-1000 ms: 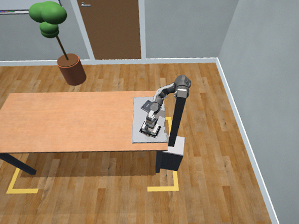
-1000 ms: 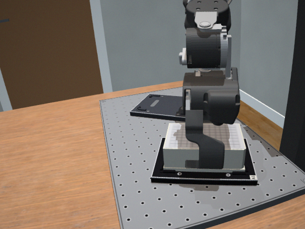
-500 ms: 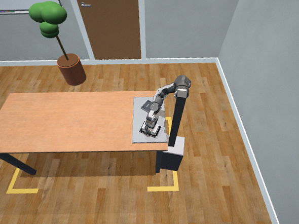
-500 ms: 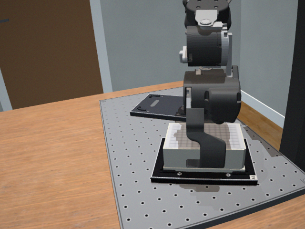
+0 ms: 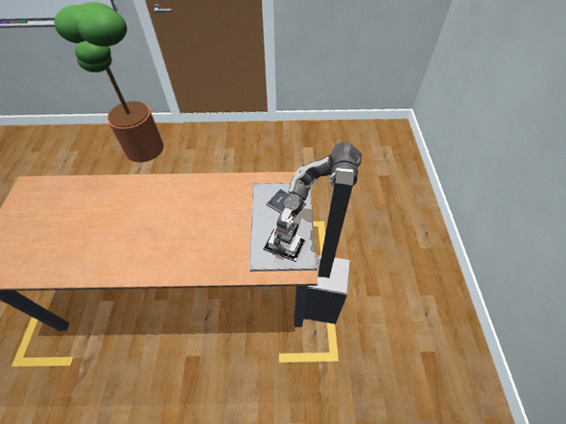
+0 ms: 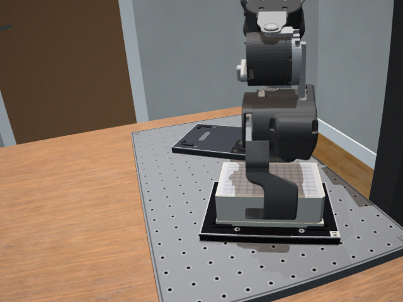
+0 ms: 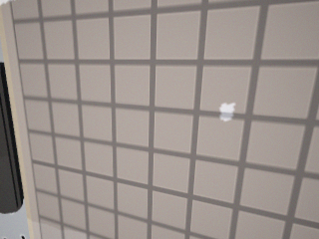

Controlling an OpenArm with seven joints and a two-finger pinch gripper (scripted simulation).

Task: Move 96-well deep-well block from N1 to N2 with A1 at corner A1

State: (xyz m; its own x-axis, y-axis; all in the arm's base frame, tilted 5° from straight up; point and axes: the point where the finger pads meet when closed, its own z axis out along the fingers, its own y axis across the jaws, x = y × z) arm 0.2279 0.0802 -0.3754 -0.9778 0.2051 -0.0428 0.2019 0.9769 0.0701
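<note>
The white 96-well deep-well block (image 6: 234,205) (image 5: 297,244) sits flat in the near black nest N1 (image 6: 270,232), whose near right corner bears the A1 mark (image 6: 333,233). The block's cut-off corner is at that same corner. My gripper (image 6: 274,188) (image 5: 282,244) is open and lowered over the block. One dark finger hangs down the block's near long side; the other finger is hidden behind the block. The wrist view is filled by the block's grid of wells (image 7: 150,124). The nest N2 (image 6: 208,139) (image 5: 276,199) lies empty behind.
Both nests stand on a grey perforated plate (image 6: 182,211) (image 5: 260,262) at the right end of a wooden table (image 5: 123,229). The arm's dark column (image 6: 390,97) (image 5: 334,223) rises just beside the plate's right edge.
</note>
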